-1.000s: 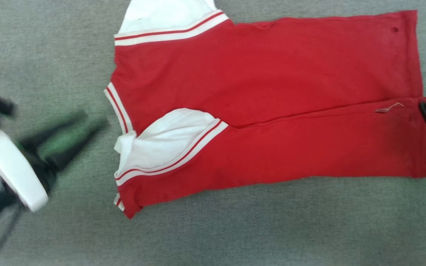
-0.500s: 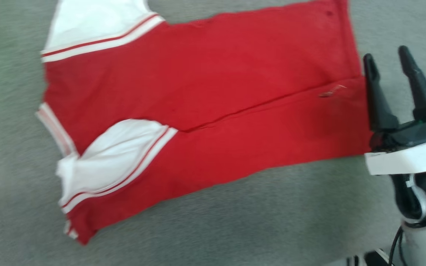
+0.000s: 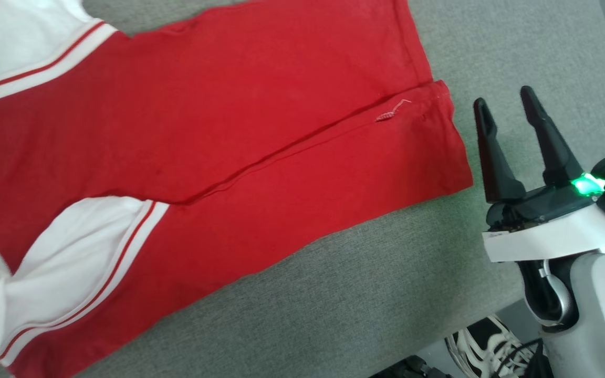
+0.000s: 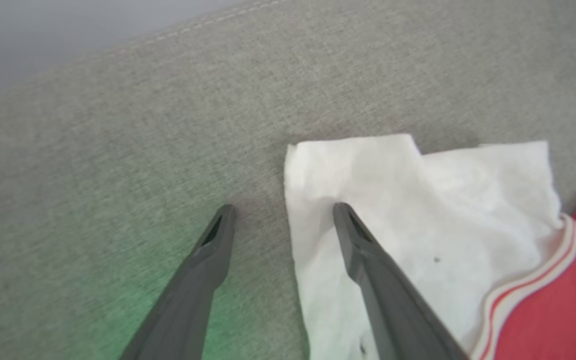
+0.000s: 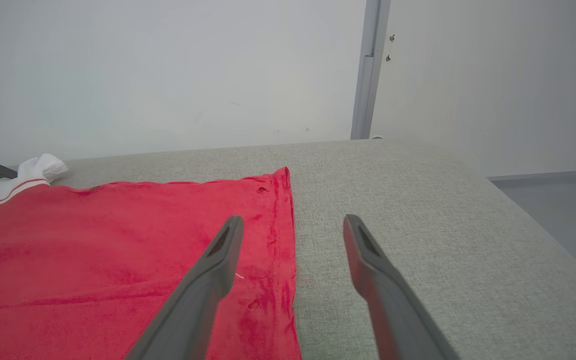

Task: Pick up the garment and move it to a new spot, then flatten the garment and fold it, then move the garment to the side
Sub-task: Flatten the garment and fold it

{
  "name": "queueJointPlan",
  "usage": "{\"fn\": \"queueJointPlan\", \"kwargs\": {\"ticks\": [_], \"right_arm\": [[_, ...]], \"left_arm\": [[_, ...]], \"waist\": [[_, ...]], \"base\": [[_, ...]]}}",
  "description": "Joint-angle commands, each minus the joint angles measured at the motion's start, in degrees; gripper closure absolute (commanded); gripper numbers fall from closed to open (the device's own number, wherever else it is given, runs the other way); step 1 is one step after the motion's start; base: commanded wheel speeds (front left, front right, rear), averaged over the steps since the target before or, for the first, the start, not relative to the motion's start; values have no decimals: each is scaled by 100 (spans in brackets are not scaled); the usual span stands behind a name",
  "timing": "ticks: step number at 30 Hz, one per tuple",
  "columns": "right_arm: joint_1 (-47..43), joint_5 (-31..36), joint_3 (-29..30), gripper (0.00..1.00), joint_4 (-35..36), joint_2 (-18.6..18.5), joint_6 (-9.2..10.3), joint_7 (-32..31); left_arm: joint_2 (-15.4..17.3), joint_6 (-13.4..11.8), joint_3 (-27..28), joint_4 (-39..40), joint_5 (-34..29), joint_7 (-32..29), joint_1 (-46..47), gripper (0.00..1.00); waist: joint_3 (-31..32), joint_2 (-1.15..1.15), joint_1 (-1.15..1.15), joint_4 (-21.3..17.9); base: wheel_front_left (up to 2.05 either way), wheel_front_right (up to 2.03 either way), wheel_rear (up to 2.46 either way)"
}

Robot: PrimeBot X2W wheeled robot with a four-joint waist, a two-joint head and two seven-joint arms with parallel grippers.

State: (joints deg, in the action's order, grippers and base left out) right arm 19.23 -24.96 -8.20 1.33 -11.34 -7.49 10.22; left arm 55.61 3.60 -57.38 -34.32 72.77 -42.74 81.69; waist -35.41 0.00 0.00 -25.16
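Observation:
The garment (image 3: 202, 121) is a red shirt lying flat on the grey surface, its near long side folded over and a white sleeve (image 3: 66, 252) lying on top. My right gripper (image 3: 502, 97) stands open and empty just right of the hem. In the right wrist view the gripper (image 5: 293, 218) points nearly level, with the hem edge of the garment (image 5: 118, 250) seen between its fingers, beyond them. In the left wrist view my left gripper (image 4: 283, 207) is open. One finger (image 4: 368, 260) is over the edge of the other white sleeve (image 4: 418, 210), the other over bare surface.
The grey padded table (image 3: 334, 294) ends close to my right arm, with free cloth surface right of the hem. A person's black and white shoe (image 3: 478, 341) shows below the near edge. A pale wall and a door frame (image 5: 368, 70) stand behind the table.
The head camera has swung right, so the left gripper has left its view and the right gripper has come into it, open beside the hem. The garment lies as before.

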Motion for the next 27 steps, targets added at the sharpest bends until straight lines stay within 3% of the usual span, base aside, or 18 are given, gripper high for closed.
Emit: {"fn": "queueJointPlan", "kwargs": {"ticks": [1, 5, 6, 9, 13, 18, 22, 27], "right_arm": [[46, -39, -51, 0, -34, 10, 0, 50], [99, -80, -102, 0, -86, -55, 0, 79], [118, -81, -101, 0, -92, -76, 0, 71], [236, -69, -168, 0, -78, -149, 0, -12], [489, -64, -335, 0, -77, -329, 0, -241], [1385, -90, -743, 0, -233, -879, 0, -1029], [2673, -543, -1144, 0, -718, -1448, 2, -1962], [3728, -1107, -1386, 0, -1609, -1733, 1, -3184]], "left_arm": [[-73, 38, -34, -32, 202, -323, 26, 0], [-250, 13, -52, 43, 648, -1110, 11, 2], [-261, -14, -56, 78, 704, -1221, 23, 16], [-233, -47, -133, 183, 640, -1368, 36, 100], [-254, -149, -128, 239, 632, -1404, 82, 100], [-241, -65, -108, 393, 531, -1314, 191, 100], [-436, 33, -70, 524, 456, -1172, 352, 100], [-604, 131, -21, 551, 401, -985, 487, 100]], "waist": [[-108, 0, 0, -114], [-191, 0, 0, -140], [-208, 0, 0, -134], [-265, 0, 0, -113], [-349, 0, 0, -86], [-498, 0, 0, 16], [-672, 0, 0, 304], [-839, 0, 0, 590]], "base": [[0, 0, 0], [0, 0, 0], [0, 0, 0], [0, 0, 0], [0, 0, 0], [0, 0, 0], [0, 0, 0], [0, 0, 0]]}}
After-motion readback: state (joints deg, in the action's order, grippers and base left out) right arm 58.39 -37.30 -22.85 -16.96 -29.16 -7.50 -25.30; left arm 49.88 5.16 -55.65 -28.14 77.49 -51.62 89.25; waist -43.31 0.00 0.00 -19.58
